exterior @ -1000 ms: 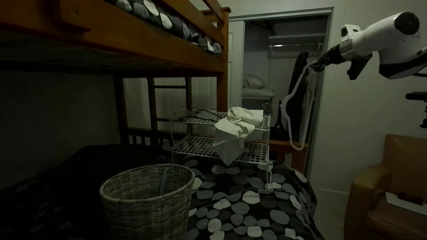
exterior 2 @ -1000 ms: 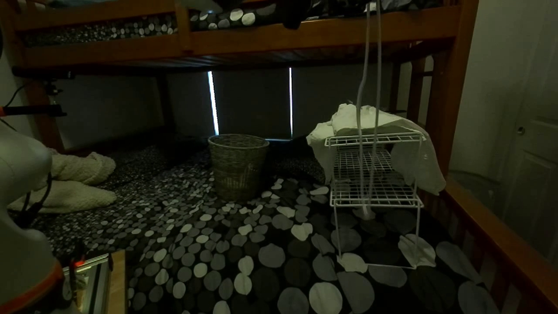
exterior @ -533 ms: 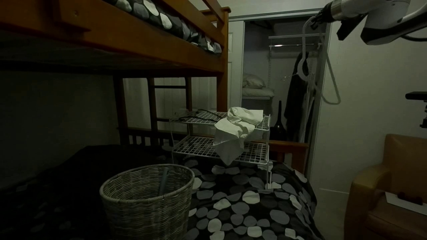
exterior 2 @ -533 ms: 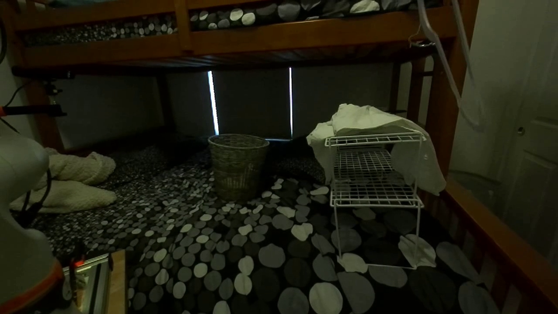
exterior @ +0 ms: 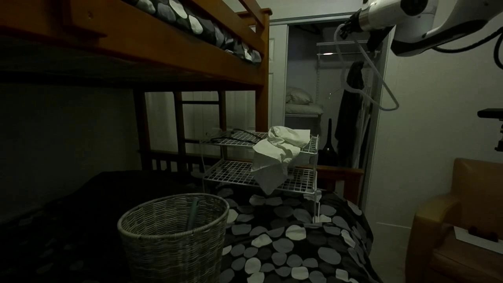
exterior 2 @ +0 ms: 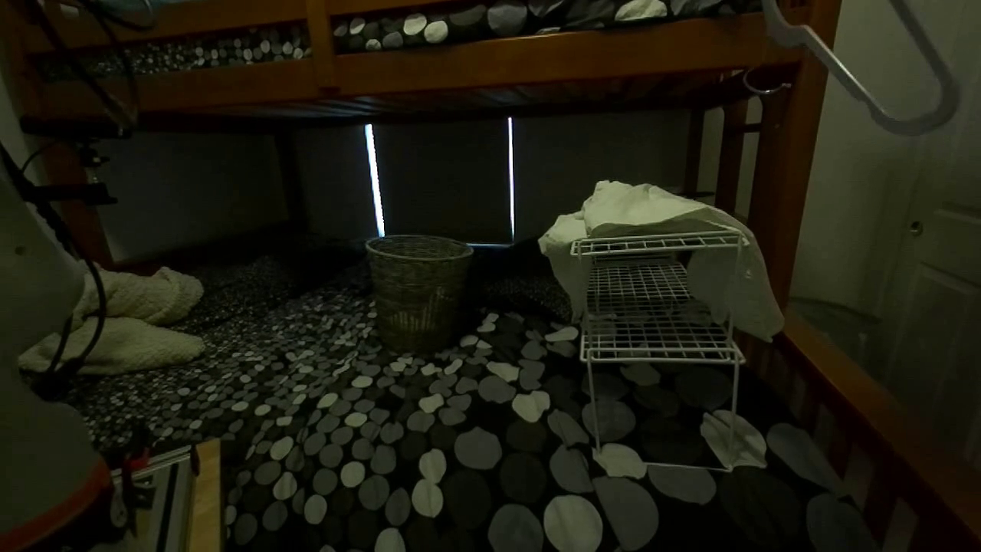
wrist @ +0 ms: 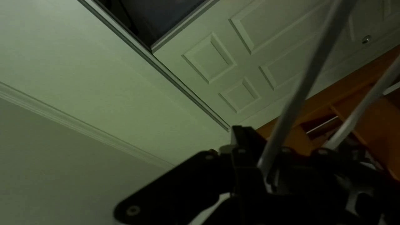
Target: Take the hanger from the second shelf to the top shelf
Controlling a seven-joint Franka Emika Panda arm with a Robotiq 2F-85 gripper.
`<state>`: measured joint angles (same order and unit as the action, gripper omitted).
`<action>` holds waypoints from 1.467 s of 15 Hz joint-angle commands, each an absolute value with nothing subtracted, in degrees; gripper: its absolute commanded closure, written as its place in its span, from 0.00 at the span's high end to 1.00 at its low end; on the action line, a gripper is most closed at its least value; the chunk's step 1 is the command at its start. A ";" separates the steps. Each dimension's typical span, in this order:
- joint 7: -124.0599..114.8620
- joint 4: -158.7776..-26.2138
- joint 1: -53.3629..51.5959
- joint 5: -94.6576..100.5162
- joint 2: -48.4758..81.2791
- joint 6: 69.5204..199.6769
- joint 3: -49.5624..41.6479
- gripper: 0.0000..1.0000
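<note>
Because our fingers [exterior: 349, 28] clamp the hanger [exterior 2: 838, 69] by one corner, leaving it dangling below them, we judge it could swing and snag the cloth [exterior: 279, 154] on the top shelf [exterior 2: 661, 244] farther down.

Exterior views share the rack [exterior 2: 663, 357]

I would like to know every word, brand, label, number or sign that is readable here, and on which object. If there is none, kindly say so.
None is readable in any view.
I make out no lettering on the robot arm, white hanger or wicker basket.
Any print on the pale flat item on the armchair is too small to read.
</note>
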<state>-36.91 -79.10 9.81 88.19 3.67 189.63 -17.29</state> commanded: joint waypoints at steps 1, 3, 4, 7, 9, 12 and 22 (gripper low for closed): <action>-38.68 -74.54 10.60 87.31 6.91 194.58 -17.66 0.01; -39.18 -67.09 11.30 84.04 12.52 201.34 -17.53 0.01; -31.84 -67.67 13.61 75.16 13.72 203.16 -14.58 0.01; -33.09 -61.65 13.97 66.88 21.03 210.83 -14.74 0.01; -32.76 -59.44 14.73 61.38 25.95 216.28 -13.99 0.01; -34.43 -57.04 15.22 57.56 32.22 223.39 -11.70 0.01; -46.54 -55.92 10.71 73.87 36.37 231.52 -9.27 0.01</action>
